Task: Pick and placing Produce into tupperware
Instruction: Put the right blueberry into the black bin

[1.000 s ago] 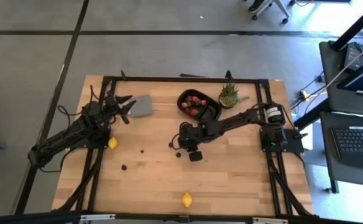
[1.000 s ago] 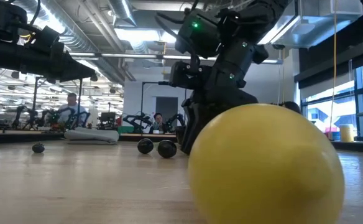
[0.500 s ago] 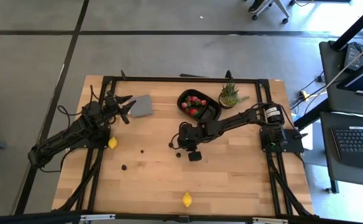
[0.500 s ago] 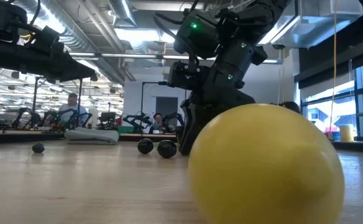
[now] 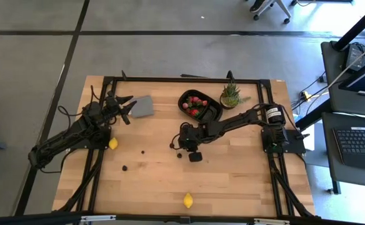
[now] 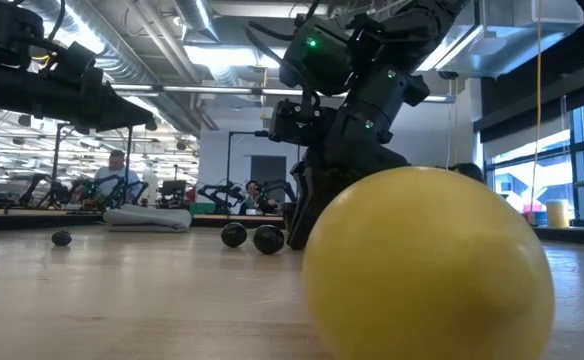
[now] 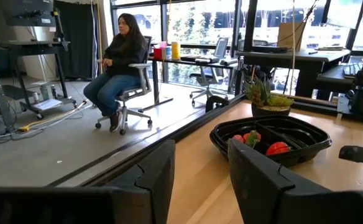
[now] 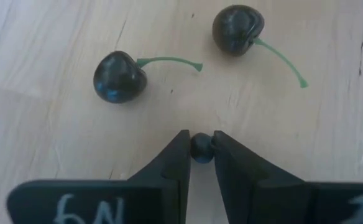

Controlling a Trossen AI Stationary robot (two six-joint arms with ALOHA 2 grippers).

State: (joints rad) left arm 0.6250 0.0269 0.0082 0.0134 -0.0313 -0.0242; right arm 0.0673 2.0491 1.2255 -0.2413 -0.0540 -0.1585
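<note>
Your right gripper (image 8: 201, 152) is pinched on a small dark berry (image 8: 201, 147). Lift straight up, clear of both cherries (image 8: 120, 76), then carry it to the black tray (image 5: 215, 113).

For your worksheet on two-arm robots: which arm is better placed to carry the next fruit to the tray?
The right arm: its gripper already pinches a small dark berry near the black tray. The left gripper hovers open beside the grey square.

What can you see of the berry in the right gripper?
The berry is a tiny dark blue-black ball, matte, no stem showing. The right gripper is shut on it, fingertips pinching both sides, just above the wooden table. Two dark cherries with green stems lie just beyond, not touching it.
</note>
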